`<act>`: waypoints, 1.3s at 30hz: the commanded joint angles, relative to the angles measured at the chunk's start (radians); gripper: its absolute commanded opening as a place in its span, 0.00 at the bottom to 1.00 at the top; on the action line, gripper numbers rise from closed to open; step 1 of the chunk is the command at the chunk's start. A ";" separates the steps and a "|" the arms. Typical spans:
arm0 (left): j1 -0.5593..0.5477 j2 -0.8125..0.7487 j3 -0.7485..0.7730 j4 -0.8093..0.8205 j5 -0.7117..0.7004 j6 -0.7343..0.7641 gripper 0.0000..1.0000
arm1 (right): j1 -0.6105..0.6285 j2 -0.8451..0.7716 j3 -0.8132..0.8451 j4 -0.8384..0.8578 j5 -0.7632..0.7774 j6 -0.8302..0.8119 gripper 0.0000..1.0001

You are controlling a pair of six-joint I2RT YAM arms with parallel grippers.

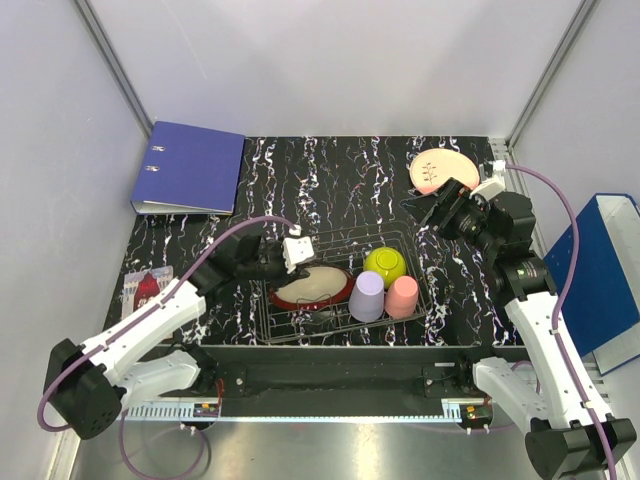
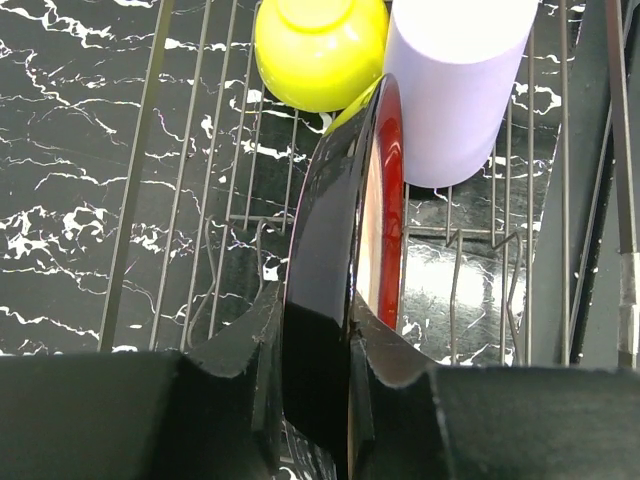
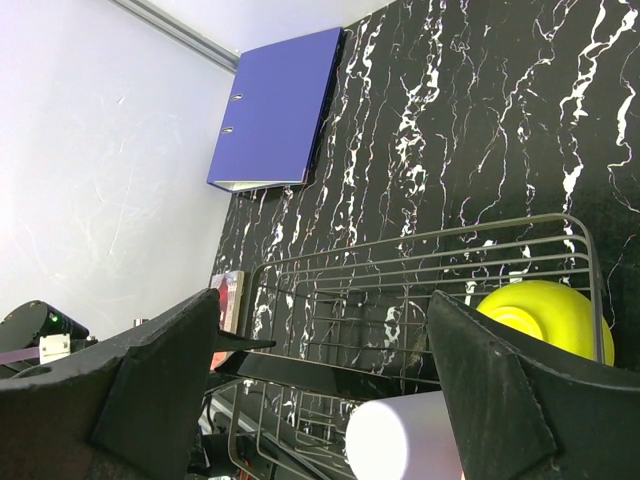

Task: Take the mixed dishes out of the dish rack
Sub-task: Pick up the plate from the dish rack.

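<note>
The wire dish rack (image 1: 345, 318) sits on the black marbled counter (image 1: 330, 190) against its near edge, about midway between the left and right edges. Four pieces are in it. The dark-red-rimmed beige plate (image 1: 312, 285) stands tilted on its edge in the left half. The yellow-green bowl (image 1: 385, 265) lies mouth-down by the rack's far wall. In front of the bowl, a lavender cup (image 1: 366, 296) and a smaller pink cup (image 1: 401, 297) stand upside down side by side, the pink one nearer the right edge.

The left fingers (image 2: 240, 360) pinch the rim of the dark-red-rimmed plate, one on each face. The left wrist view shows the plate edge-on between them. In that view the bowl and the lavender cup lie just beyond the plate, and the cup's side is very close to the plate's rim.

The cream-pink plate with a plant motif (image 1: 438, 170) lies flat on the counter near the far right corner, outside the rack. The right fingers (image 3: 160, 370) are spread wide with nothing between them. They hang over the counter just on the near side of that plate, and they do not touch it.

A blue binder (image 1: 190, 168) lies flat at the far left corner, along the counter's left edge. A small packet with a red item (image 1: 148, 288) rests by the left edge, toward the near corner.
</note>
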 commanded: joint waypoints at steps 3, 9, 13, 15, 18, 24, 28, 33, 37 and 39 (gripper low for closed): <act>0.008 -0.038 0.079 0.015 -0.037 0.040 0.00 | 0.006 -0.005 -0.006 0.048 -0.035 0.014 0.91; 0.016 -0.027 0.177 -0.036 -0.043 0.096 0.00 | 0.005 -0.013 -0.021 0.047 -0.037 0.014 0.91; 0.021 -0.006 0.281 -0.077 -0.029 0.120 0.00 | 0.006 -0.014 -0.021 0.045 -0.041 0.013 0.91; 0.022 -0.002 0.307 -0.082 -0.028 0.126 0.00 | 0.006 -0.016 -0.021 0.047 -0.041 0.013 0.91; 0.022 -0.007 0.374 -0.088 -0.028 0.129 0.00 | 0.006 -0.016 -0.015 0.044 -0.041 0.011 0.91; 0.022 -0.032 0.497 -0.090 -0.025 0.113 0.00 | 0.006 -0.014 -0.009 0.039 -0.040 0.010 0.91; 0.022 -0.047 0.556 -0.088 -0.016 0.100 0.00 | 0.006 -0.018 -0.004 0.036 -0.040 0.010 0.91; 0.022 -0.079 0.592 0.053 -0.150 -0.059 0.00 | 0.006 -0.030 0.008 0.025 -0.037 0.016 0.91; 0.033 -0.049 0.657 0.121 -0.434 -0.449 0.00 | 0.005 -0.034 0.040 -0.012 -0.014 0.010 0.91; 0.097 0.011 0.808 -0.046 -0.456 -0.592 0.00 | 0.005 -0.044 0.056 -0.016 -0.020 0.016 0.91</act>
